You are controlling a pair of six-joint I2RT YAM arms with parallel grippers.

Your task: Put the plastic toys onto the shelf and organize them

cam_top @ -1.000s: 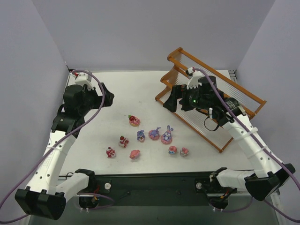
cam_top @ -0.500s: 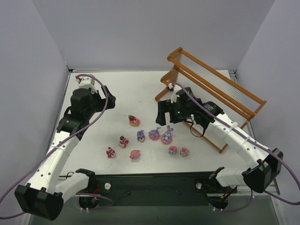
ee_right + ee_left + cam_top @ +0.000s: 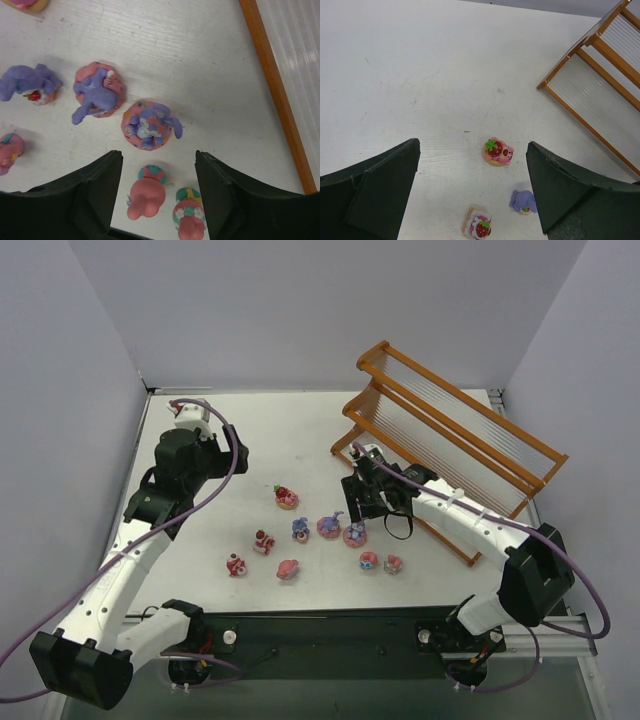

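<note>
Several tiny plastic toys lie in a loose cluster on the white table. My right gripper (image 3: 358, 508) is open and empty, hovering low over the cluster's right side. In the right wrist view (image 3: 155, 192), a blue-purple bunny on a pink base (image 3: 150, 125) sits just ahead of the fingertips. Two small pink figurines (image 3: 146, 197) (image 3: 189, 220) lie between the fingers. My left gripper (image 3: 233, 451) is open and empty, high over the table's left. Its view (image 3: 472, 192) shows a strawberry bear toy (image 3: 498, 151), a purple toy (image 3: 523, 201) and a strawberry cake toy (image 3: 478, 224). The orange-brown shelf (image 3: 450, 435) stands at the back right, with no toy seen on it.
The shelf's lowest rail (image 3: 272, 85) runs close to the right of my right gripper. A second bunny on a pink base (image 3: 97, 91) and a purple figurine (image 3: 27, 84) lie to its left. Grey walls enclose the table on three sides.
My right arm has swung down from in front of the shelf to just over the toy cluster. My left arm has shifted slightly. No toy has moved.
</note>
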